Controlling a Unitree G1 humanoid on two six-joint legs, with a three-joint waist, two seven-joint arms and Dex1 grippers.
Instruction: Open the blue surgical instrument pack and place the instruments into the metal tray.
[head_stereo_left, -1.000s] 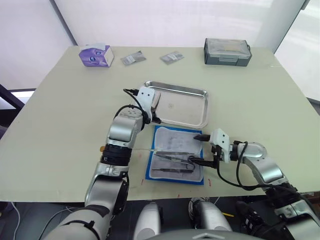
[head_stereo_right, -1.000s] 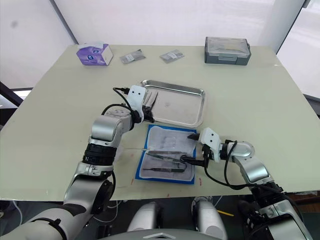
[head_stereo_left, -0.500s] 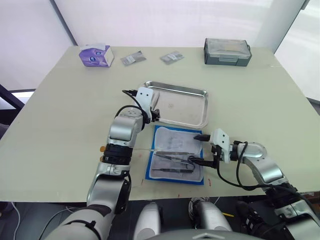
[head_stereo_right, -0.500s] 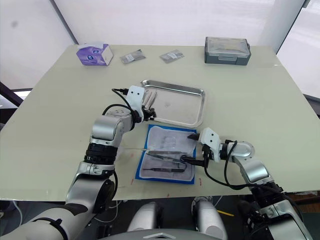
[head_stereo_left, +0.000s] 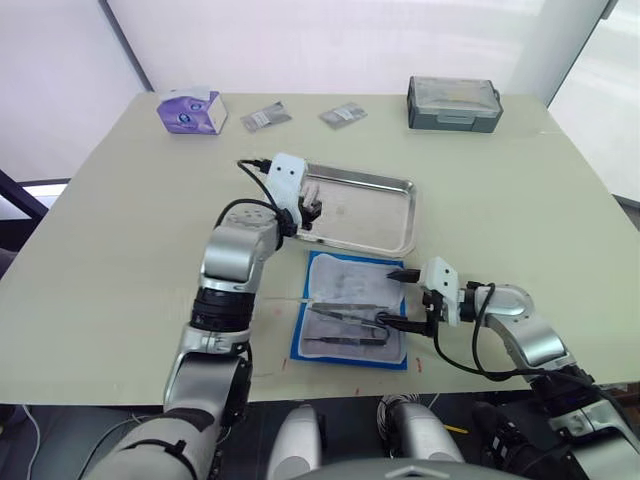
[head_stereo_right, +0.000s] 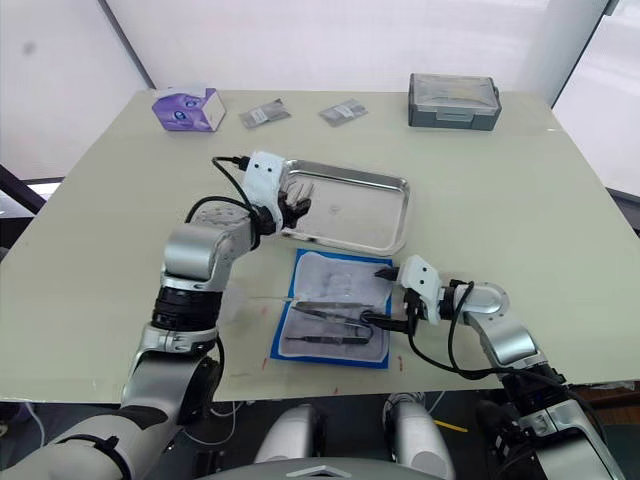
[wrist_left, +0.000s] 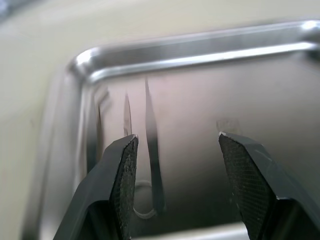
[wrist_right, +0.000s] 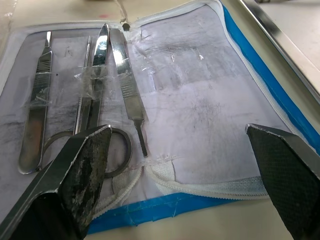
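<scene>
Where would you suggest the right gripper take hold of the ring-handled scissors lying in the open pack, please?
Probably at the shank just above the ring handles of the scissors, from above. They lie flat on the lining of the blue surgical instrument pack, between other instruments, under clear strips. The open right gripper already faces their rings, so a short reach should do.

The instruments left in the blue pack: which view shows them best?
The right wrist view: the instruments lie close up on the open blue pack's lining. Both eye views show them small, beside the right gripper.
</scene>
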